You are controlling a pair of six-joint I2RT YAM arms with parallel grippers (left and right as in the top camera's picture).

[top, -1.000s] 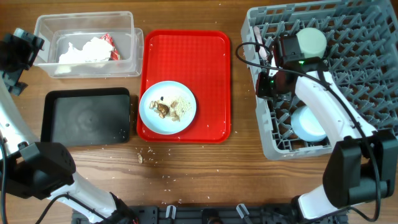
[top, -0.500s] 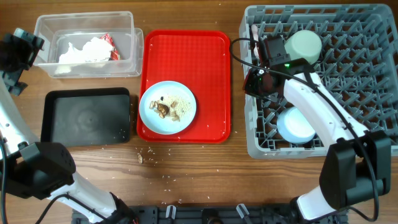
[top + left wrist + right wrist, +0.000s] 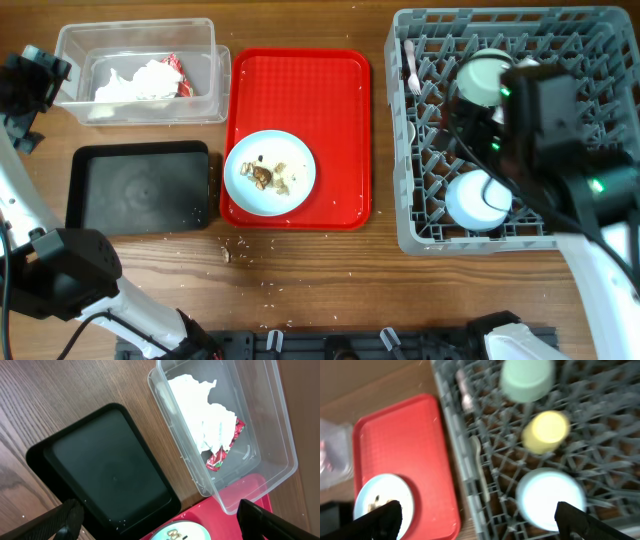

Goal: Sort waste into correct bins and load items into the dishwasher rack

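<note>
The grey dishwasher rack (image 3: 420, 215) on the right holds an upturned pale green bowl (image 3: 484, 75), an upturned light blue bowl (image 3: 476, 200), a yellow cup (image 3: 545, 431) and white cutlery (image 3: 412, 62). My right gripper (image 3: 482, 527) hangs open and empty high above the rack's left part, with its arm (image 3: 545, 110) blurred. The light blue plate (image 3: 270, 172) with brown food scraps (image 3: 262, 175) lies on the red tray (image 3: 300, 90). In the clear tub (image 3: 205, 95) are the white napkin (image 3: 135, 80) and red wrapper (image 3: 172, 68). My left gripper (image 3: 162, 525) is open beside the clear tub.
Crumbs (image 3: 235, 250) lie scattered on the wooden table in front of the red tray. The left arm (image 3: 30, 85) stands at the far left beside the clear tub. The table's near edge carries a black rail (image 3: 330, 345).
My right gripper has opened and lifted up from the rack's left side, toward the camera. The rack slid a little to the left earlier. The left arm has not moved.
</note>
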